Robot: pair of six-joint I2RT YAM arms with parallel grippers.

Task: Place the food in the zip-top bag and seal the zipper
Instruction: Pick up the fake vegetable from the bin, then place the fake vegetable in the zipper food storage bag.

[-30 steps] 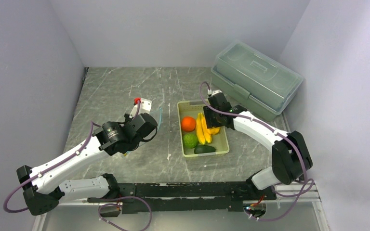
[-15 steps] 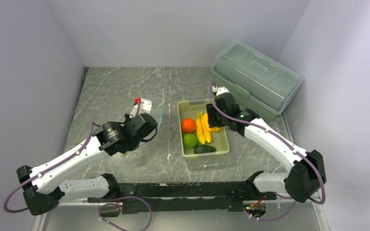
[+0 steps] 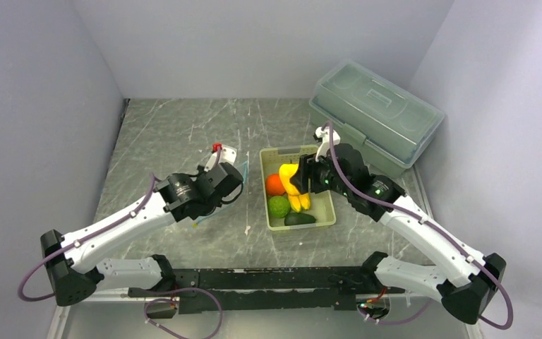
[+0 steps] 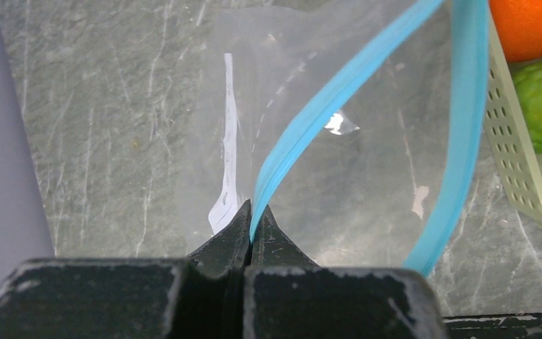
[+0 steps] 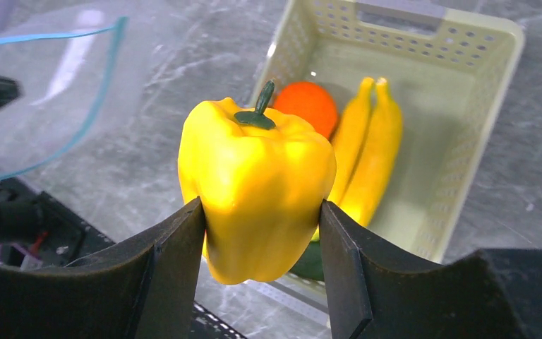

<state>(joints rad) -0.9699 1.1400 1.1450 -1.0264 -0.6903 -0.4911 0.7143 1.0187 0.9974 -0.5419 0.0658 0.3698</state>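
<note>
My right gripper (image 5: pixel 260 212) is shut on the yellow pepper (image 5: pixel 257 191) and holds it in the air over the left part of the pale green basket (image 3: pixel 324 220). In the basket lie the orange ball (image 3: pixel 275 183), the bumpy green fruit (image 3: pixel 278 206), the bananas (image 5: pixel 367 162) and the avocado (image 3: pixel 299 219). My left gripper (image 4: pixel 252 212) is shut on the light blue zipper (image 4: pixel 324 99) of the clear zip-top bag (image 4: pixel 367 162). The bag's mouth gapes open just left of the basket.
A large translucent lidded box (image 3: pixel 374 113) stands at the back right, behind the basket. Grey walls close in the marble table (image 3: pixel 169 134) on the left, back and right.
The right arm lifted the pepper out of the basket and carried it left and up. The left arm shifted right with the bag, nearer the basket.
</note>
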